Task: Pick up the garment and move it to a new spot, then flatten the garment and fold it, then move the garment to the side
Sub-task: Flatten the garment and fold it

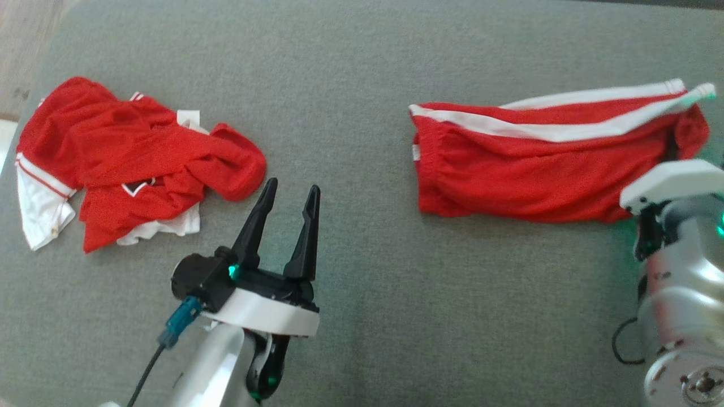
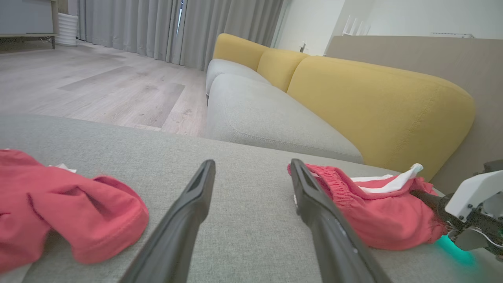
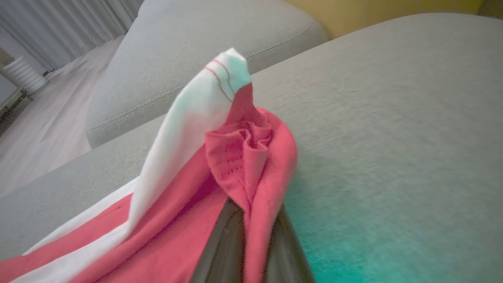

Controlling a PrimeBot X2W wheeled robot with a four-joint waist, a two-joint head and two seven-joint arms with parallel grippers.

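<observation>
On the grey cushion [image 1: 362, 51], right gripper [image 3: 252, 220] pinches the red shorts [image 1: 537, 164]; left gripper [image 1: 289, 193] stands open

My left gripper [image 1: 292, 189] sits between the shirt [image 1: 130, 164], on the cushion [image 1: 362, 316] at my left, and the shorts [image 1: 537, 169], well apart at my right, nearer me than both; my right gripper [image 2: 426, 198] pinches the shorts' right end
</observation>
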